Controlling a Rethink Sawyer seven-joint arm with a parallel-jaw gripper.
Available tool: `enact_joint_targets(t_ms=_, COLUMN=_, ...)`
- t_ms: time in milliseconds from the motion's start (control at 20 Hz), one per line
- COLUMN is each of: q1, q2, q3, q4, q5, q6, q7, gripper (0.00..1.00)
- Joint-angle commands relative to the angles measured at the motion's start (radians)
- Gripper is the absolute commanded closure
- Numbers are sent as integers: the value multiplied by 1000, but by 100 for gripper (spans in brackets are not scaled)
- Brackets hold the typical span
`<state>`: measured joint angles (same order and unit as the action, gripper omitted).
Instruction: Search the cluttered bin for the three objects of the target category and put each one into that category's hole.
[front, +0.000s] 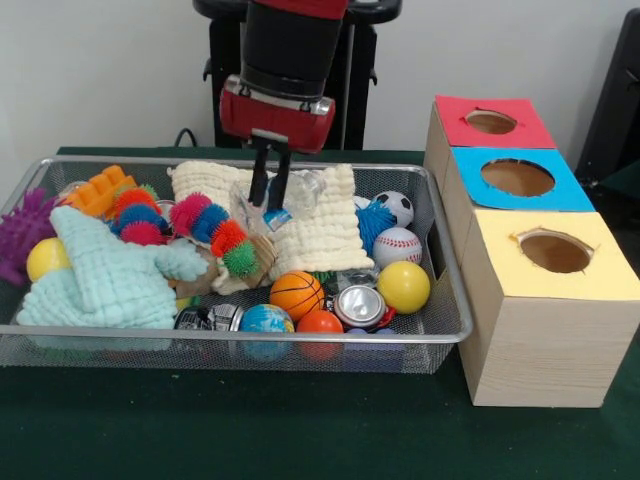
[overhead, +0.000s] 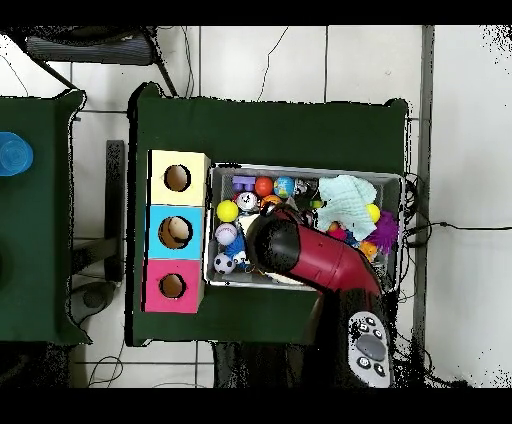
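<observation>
While the red and black arm (front: 285, 70) reaches down into the bin (front: 455, 325) from the far side, the gripper (front: 270, 195) sits low over the cream waffle cloth (front: 320, 235), its two dark fingers (front: 259, 180) a narrow gap apart with the tips at a clear plastic bottle (front: 300, 195). That bottle is crumpled, a bluish label scrap showing just under the fingertips; whether the fingers actually clamp it cannot be told from the front view, and the overhead view hides the gripper under the arm body (overhead: 300, 250). No other clear bottle can be made out in the clutter. Bin contents, front view: mint green cloth (front: 105, 280) at left front, purple spiky toy (front: 25, 235) at the left rim, yellow ball (front: 45, 258) beside it, orange block (front: 100, 188) at left rear, multicolour spiky caterpillar (front: 215, 232) across the middle, mini basketball (front: 296, 294), metal can (front: 360, 306) on its side, large yellow ball (front: 404, 287), baseball (front: 397, 246), soccer ball (front: 395, 206), blue spiky ball (front: 374, 222), globe ball (front: 265, 320). To the right of the bin stands a wooden box row with three holes: red top (front: 492, 122) farthest, blue top (front: 518, 178) in the middle, yellow top (front: 555, 252) nearest. The bin and boxes rest on a dark green table cover (front: 300, 430).
</observation>
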<state>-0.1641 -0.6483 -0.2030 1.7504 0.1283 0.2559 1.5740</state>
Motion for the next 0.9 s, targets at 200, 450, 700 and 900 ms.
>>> enact_joint_targets(t_ms=200, q1=56, q2=-70, q3=70, q4=94, q5=146, q6=240, q7=294, gripper=100)
enact_joint_targets(t_ms=450, q1=73, q2=-82, q3=75, q4=97, q5=209, q6=318, q7=314, gripper=100)
enact_joint_targets(t_ms=700, q1=77, q2=-70, q3=92, q4=106, q5=283, q6=418, q7=333, gripper=100)
enact_joint_targets(t_ms=900, q1=71, q2=-79, q3=115, q4=129, q5=348, q6=472, q7=337, gripper=100)
